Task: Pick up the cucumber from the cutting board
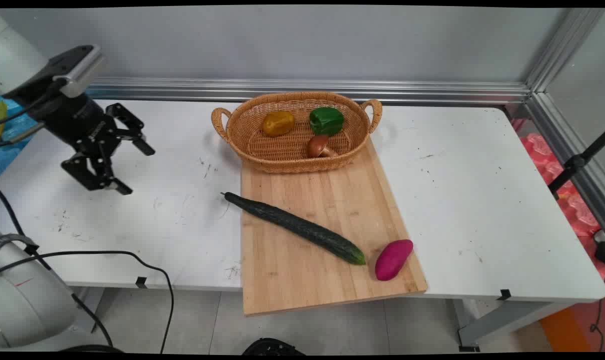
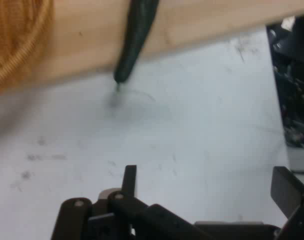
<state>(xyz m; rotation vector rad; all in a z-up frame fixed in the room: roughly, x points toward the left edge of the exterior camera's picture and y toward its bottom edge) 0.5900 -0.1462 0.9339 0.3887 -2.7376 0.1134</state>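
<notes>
Black pincer (image 1: 134,167) agape; cucumber (image 1: 294,227) nearest

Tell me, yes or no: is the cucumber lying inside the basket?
No. The cucumber lies slantwise on the wooden cutting board, in front of the basket, its thin end reaching over the board's left edge.

The gripper (image 1: 134,167) was black, with two blunt-tipped fingers (image 1: 144,146) on open pinned linkages, a silver-grey camera housing (image 1: 79,75) mounted behind the jaws, and black cables (image 1: 17,131) trailing from the white arm (image 1: 12,57).
</notes>
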